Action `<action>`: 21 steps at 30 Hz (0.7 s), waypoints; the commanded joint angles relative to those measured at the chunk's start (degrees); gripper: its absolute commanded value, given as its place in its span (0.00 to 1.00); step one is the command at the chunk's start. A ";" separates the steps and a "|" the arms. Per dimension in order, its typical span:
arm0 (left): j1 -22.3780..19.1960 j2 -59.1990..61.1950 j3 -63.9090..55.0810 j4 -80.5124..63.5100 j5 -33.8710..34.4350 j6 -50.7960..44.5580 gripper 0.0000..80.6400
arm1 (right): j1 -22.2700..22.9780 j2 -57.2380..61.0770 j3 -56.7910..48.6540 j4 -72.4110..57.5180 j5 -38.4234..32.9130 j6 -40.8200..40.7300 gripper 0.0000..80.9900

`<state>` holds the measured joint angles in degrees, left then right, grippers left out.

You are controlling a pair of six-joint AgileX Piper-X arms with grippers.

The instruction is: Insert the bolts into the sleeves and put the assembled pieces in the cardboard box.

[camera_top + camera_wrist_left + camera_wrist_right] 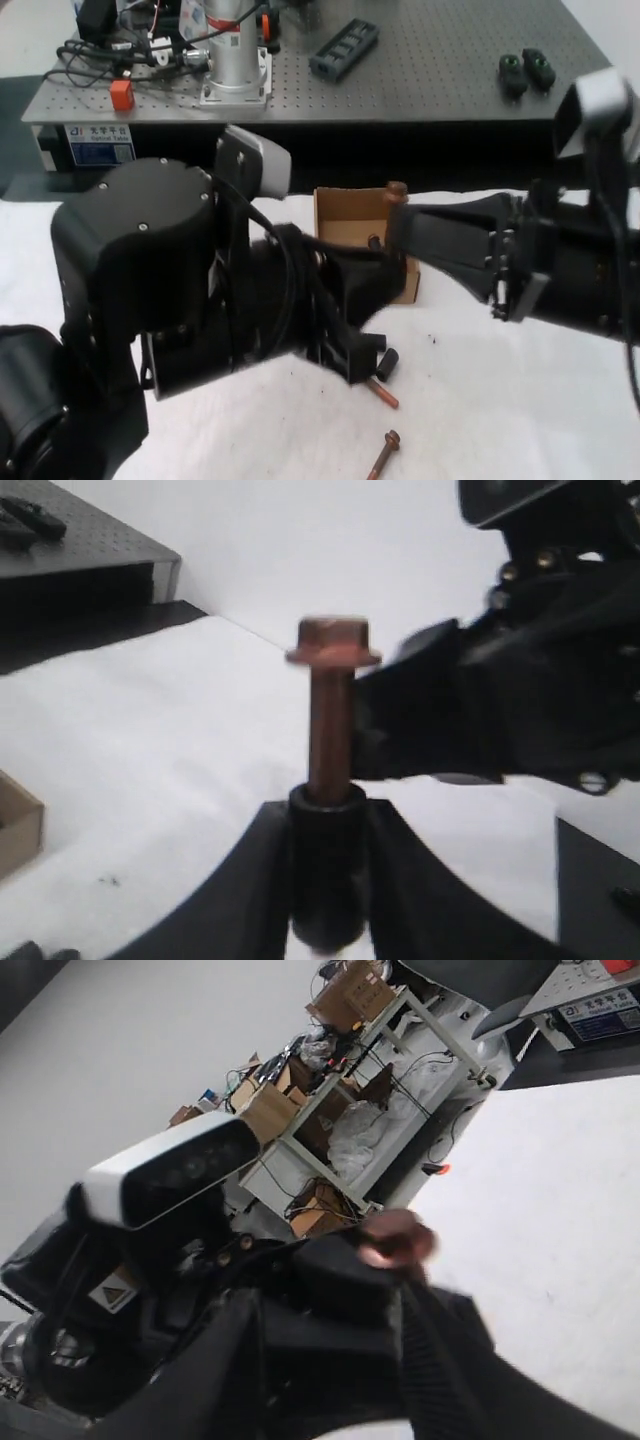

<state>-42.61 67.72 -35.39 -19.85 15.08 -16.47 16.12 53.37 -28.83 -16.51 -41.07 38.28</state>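
Observation:
My left gripper (pixel 325 900) is shut on a black sleeve (pixel 326 865), held upright. A copper bolt (pixel 330 710) stands in the sleeve with its flanged head up. My right gripper (pixel 400 715) sits close beside the bolt's shank. In the high view the bolt head (pixel 397 188) shows just above the right gripper (pixel 400 230), at the far right corner of the open cardboard box (pixel 345 212). The bolt head (pixel 395 1240) also appears at the right gripper's tip in the right wrist view. The left gripper is in view at the end of its arm.
A loose black sleeve (pixel 388 361), a copper bolt (pixel 382 393) and a second bolt (pixel 384 455) lie on the white cloth (pixel 520 400) in front of the box. Behind stands a perforated bench (pixel 440 80) with a metal post (pixel 237 55) and a black rack (pixel 343 48).

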 commanded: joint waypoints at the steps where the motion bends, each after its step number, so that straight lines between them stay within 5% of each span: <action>1: -0.13 -0.58 -0.56 -1.85 -0.86 0.65 0.01 | -4.31 -4.15 -0.05 3.42 -2.48 -1.19 0.39; 9: 5.38 11.46 -10.91 0.43 -4.62 -7.16 0.01 | -18.67 -13.03 -0.05 28.33 0.34 -14.41 0.39; 21: 9.28 53.00 -62.29 43.98 -7.33 0.64 0.01 | -21.46 -13.18 -0.05 46.33 21.89 -20.35 0.39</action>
<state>-33.22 116.09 -90.12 17.94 9.21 -17.25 -5.20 40.52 -28.83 24.87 -26.05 19.78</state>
